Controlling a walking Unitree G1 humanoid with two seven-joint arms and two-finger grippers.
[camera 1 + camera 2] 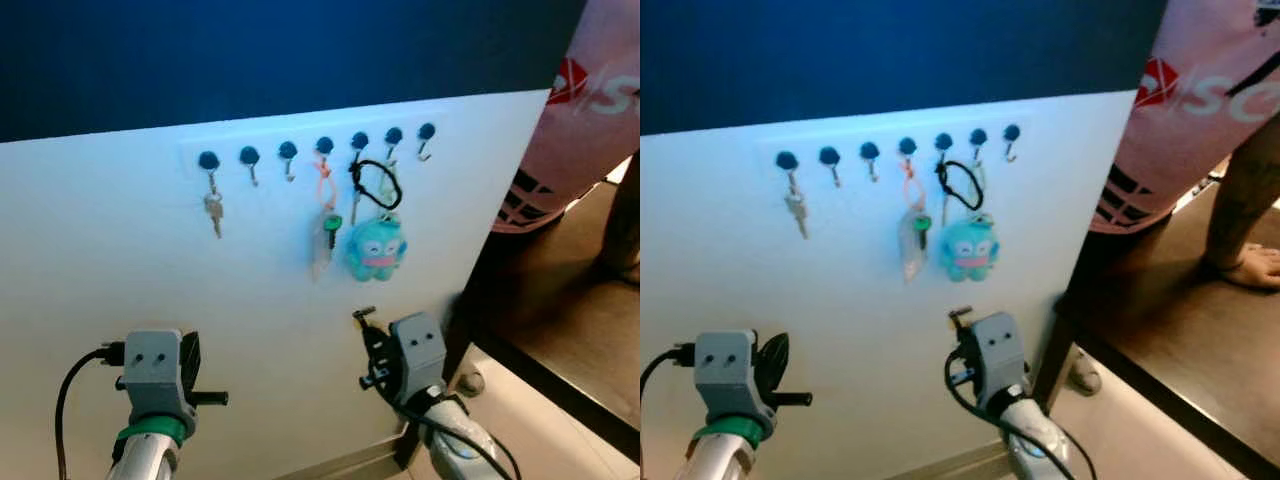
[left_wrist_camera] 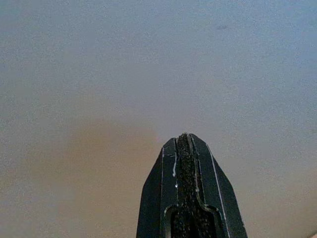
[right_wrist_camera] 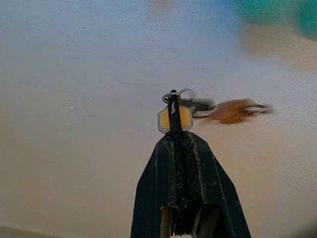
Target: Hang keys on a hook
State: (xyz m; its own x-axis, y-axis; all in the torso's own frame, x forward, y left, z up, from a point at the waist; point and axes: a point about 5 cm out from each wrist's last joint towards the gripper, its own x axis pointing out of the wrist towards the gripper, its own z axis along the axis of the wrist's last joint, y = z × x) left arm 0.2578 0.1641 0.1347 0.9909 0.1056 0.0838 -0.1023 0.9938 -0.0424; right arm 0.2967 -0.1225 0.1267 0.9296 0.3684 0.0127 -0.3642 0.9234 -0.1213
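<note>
White wall (image 1: 120,280), hooks (image 1: 288,152), right pincer (image 3: 174,106) gripping keys (image 3: 174,118)

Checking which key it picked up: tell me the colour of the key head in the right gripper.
Yellow-orange, on the key pinched by the right gripper; the right wrist view shows it best.

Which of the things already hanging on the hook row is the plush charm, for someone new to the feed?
Start at the white wall panel and its row of seven dark round-headed hooks. From the sixth hook from the left, a pale green strap drops to the turquoise plush creature charm. It is the only soft, bulky item; its neighbours are thin keys.
</note>
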